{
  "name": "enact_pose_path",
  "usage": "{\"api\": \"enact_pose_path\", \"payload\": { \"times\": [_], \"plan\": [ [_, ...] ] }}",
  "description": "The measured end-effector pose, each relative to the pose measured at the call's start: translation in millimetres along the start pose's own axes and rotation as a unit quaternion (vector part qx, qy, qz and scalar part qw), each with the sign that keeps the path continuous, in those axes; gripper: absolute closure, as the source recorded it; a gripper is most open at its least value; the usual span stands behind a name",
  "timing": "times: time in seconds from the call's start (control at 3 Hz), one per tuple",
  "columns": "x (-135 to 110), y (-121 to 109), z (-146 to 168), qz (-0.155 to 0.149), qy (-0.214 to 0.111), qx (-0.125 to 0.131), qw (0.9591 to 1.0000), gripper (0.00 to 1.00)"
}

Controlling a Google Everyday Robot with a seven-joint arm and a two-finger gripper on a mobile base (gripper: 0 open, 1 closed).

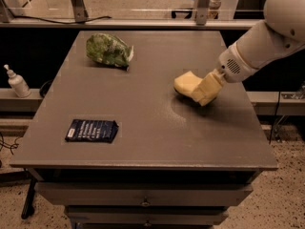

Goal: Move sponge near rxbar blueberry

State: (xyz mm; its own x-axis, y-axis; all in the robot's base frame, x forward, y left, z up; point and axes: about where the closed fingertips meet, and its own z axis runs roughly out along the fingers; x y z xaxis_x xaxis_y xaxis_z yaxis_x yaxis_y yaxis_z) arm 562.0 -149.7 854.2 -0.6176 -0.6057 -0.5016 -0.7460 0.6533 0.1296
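Note:
The pale yellow sponge [186, 83] is right of the table's middle, a little above the surface with a shadow under it. My gripper [200, 91] comes in from the right on the white arm and is shut on the sponge's right end. Its boxy pale yellow finger [208, 87] covers that end. The rxbar blueberry [91, 130], a flat dark navy wrapper with white print, lies near the table's front left edge, far to the left of the sponge and nearer the front.
A green-and-white wrinkly bag [108, 50] lies at the back left of the grey table [157, 142]. A white pump bottle [18, 81] stands on a shelf off the table's left side. Drawers sit below the table's front edge.

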Motion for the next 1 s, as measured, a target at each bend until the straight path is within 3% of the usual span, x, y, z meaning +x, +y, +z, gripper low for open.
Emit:
{"api": "enact_pose_path", "payload": {
  "times": [0.33, 0.67, 1.0],
  "plan": [
    [-12, 47, -10, -0.050, 0.001, -0.025, 0.9984, 1.00],
    [-31, 122, -14, -0.133, 0.002, -0.048, 0.9899, 1.00],
    [-31, 122, -14, -0.134, 0.002, -0.049, 0.9897, 1.00]
  ]
}}
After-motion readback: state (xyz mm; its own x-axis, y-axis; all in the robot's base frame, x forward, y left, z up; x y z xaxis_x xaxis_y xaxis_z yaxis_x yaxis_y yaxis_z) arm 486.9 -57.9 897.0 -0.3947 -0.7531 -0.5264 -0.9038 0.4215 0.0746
